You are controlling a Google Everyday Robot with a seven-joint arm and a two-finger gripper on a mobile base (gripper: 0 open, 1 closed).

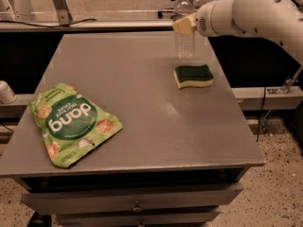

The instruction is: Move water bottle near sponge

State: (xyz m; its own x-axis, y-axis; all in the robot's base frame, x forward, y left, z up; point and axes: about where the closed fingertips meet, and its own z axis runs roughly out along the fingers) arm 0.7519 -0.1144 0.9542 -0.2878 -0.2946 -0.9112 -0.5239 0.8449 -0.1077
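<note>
The water bottle (184, 44), clear with a white cap, stands upright at the far right of the grey table (142, 126). Its base is at or just above the tabletop. My gripper (183, 23) comes in from the right on a white arm and is shut on the bottle's upper body, with a tan finger pad (185, 22) in front of it. The sponge (193, 75), dark green on top with pale yellow foam under it, lies flat just in front of the bottle, a small gap away.
A large green "dang" snack bag (71, 122) lies at the table's front left. A white object (4, 92) sits off the left edge. Drawers (137, 205) are under the tabletop. A metal rail (85, 25) runs behind the table.
</note>
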